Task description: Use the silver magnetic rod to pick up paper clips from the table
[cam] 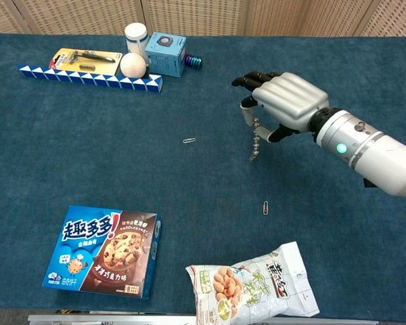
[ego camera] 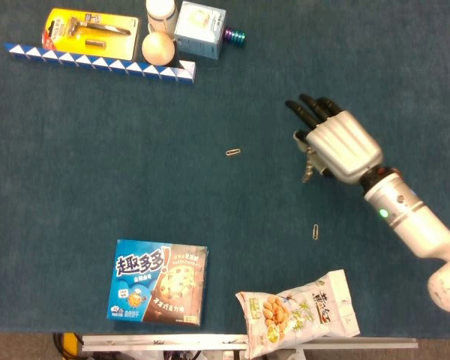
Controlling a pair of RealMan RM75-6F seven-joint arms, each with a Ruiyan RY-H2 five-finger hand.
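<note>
1. The right hand (cam: 284, 101) is above the right-centre of the counter (cam: 88, 149), palm down, and it grasps the silver magnetic rod (cam: 247, 114) between the thumb and the fingers (ego camera: 309, 109).
2. A single paper clip (cam: 256, 143) hangs from the lower end of the rod. I cannot tell if it touches the blue cloth.
3. One loose paper clip (cam: 189, 141) lies to the left of the hand, apart from it, with bare cloth around it.
4. Another loose clip (cam: 265, 206) lies nearer to the front edge, below the hand, and also has free room on all sides.
5. At the front edge stand a blue cookie box (cam: 105, 252) and a bag of nuts (cam: 254, 283).
6. Along the far edge are a blue-and-white folding snake toy (cam: 88, 78), a yellow razor pack (cam: 84, 59), a white ball (cam: 132, 66), a white jar (cam: 136, 34) and a light blue box (cam: 164, 53).
7. The left hand is not seen in any view.
</note>
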